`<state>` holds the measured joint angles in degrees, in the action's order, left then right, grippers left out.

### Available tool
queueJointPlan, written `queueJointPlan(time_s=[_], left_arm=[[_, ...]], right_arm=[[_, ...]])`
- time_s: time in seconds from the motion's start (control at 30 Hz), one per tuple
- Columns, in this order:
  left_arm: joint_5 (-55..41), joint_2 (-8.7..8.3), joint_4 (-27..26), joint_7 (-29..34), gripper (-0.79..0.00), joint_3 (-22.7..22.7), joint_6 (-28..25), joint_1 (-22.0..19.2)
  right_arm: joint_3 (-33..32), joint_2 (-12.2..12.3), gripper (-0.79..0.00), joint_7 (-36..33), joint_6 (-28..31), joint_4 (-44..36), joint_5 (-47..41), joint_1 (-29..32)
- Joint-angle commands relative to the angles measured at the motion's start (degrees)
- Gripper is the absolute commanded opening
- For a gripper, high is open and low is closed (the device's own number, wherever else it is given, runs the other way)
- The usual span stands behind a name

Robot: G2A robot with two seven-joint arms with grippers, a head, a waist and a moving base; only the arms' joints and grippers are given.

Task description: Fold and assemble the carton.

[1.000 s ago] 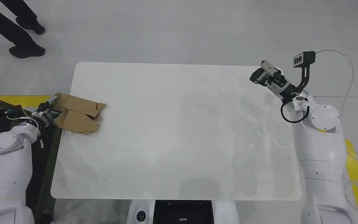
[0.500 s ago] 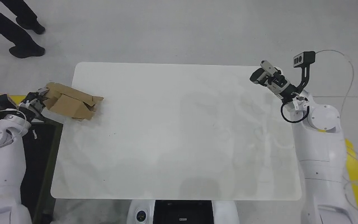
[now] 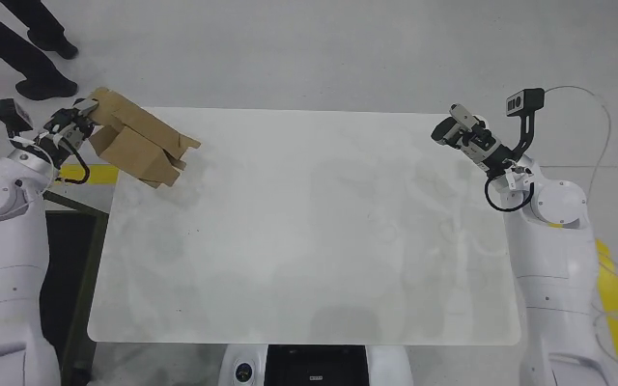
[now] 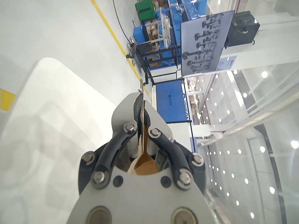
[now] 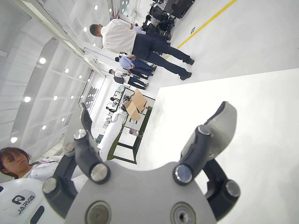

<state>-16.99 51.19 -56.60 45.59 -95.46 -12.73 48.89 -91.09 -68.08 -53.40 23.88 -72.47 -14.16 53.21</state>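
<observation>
At the top view's upper left, your left gripper [image 3: 81, 120] pinches the carton [image 3: 143, 147] by one edge; your right gripper [image 5: 153, 113] gapes wide.

The brown carton [image 3: 140, 147] is unassembled, flaps loose. It tilts above the table's [image 3: 309, 241] far-left corner, pinched by the left gripper [image 3: 87, 116].

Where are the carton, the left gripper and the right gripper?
carton [image 3: 140, 154], top view, middle of a panel
left gripper [image 4: 140, 111], left wrist view, between its fingertips
right gripper [image 5: 154, 111], right wrist view, between its fingertips
</observation>
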Motion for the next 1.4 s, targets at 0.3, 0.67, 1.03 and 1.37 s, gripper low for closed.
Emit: queueJointPlan(time_s=[0.3, 0.67, 1.03, 1.37], left_arm=[[2.81, 2.25, -6.23, 6.05, -0.785, 13.16, -2.00, -5.06], [1.11, 5.44, -3.32, 9.77, -0.785, 24.94, -3.84, -13.14], [-3.19, 8.42, -1.30, 12.90, -0.785, 32.55, -4.91, -17.83], [-8.60, 10.97, -0.30, 14.69, -0.785, 37.14, -4.10, -21.05]], right_arm=[[0.00, 0.00, 0.000, 0.00, 0.00, 0.00, 0.00, 0.00], [0.00, 0.00, 0.000, 0.00, 0.00, 0.00, 0.00, 0.00], [3.19, -0.01, 0.000, -5.48, -1.68, 0.18, -3.49, -1.15], [15.11, -1.81, 0.000, -12.47, -1.38, 7.41, -7.31, -10.21]])
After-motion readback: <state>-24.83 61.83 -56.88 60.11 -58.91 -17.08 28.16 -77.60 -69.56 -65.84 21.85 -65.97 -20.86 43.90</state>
